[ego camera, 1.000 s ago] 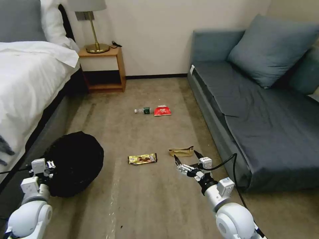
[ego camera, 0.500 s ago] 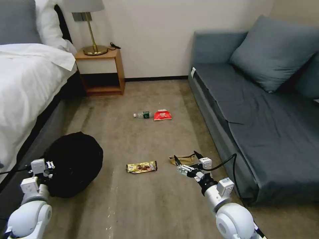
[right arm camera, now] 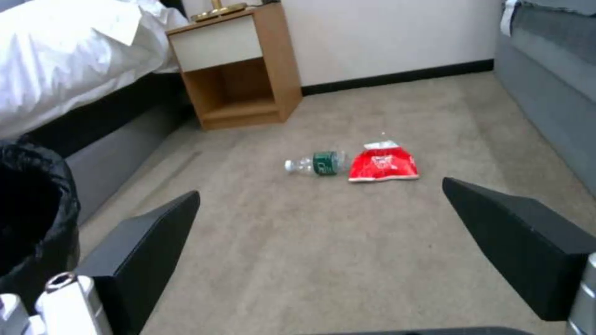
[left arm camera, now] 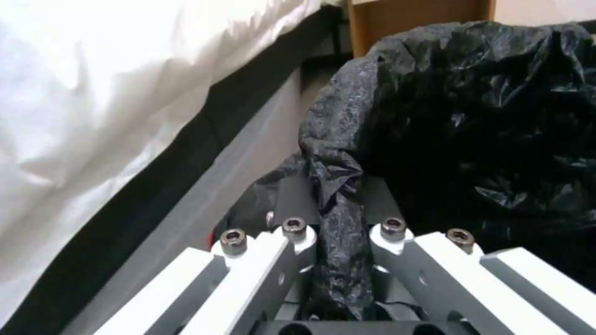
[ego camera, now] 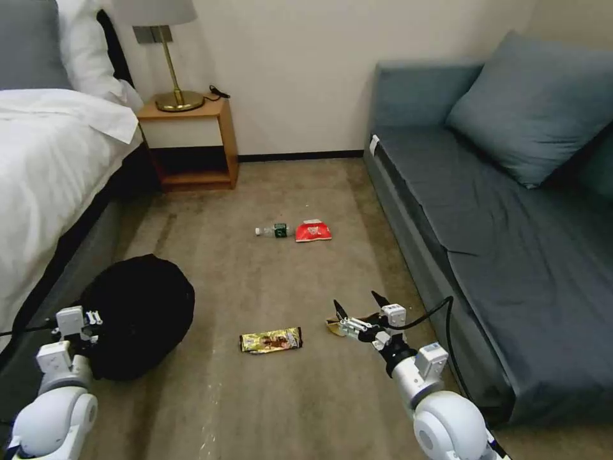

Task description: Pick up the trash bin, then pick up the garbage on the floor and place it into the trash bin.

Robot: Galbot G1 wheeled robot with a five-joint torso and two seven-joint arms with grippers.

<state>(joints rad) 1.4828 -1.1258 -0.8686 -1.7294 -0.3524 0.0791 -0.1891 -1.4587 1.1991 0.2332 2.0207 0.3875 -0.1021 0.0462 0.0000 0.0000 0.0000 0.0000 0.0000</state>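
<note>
Head view: whole scene slid down-frame against earlier, so camera shifted; litter unmoved on carpet. Right gripper [ego camera: 355,308] low centre-right, spread wide above brown paper bag [ego camera: 334,326]; gold wrapper [ego camera: 271,340] just left.

Left wrist view: left gripper [left arm camera: 338,260] clamped on black bag liner of trash bin [left arm camera: 472,116].

Right wrist view: bottle [right arm camera: 315,164] touching red packet [right arm camera: 383,162], mid-frame.

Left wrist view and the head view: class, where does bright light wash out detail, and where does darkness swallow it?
Left wrist view: the white bedding is blown out, nearly featureless; the trash bin liner shows glossy glints around a black interior. Head view: the trash bin reads as a dark mass with hardly any folds; the bedding is brightest.
</note>
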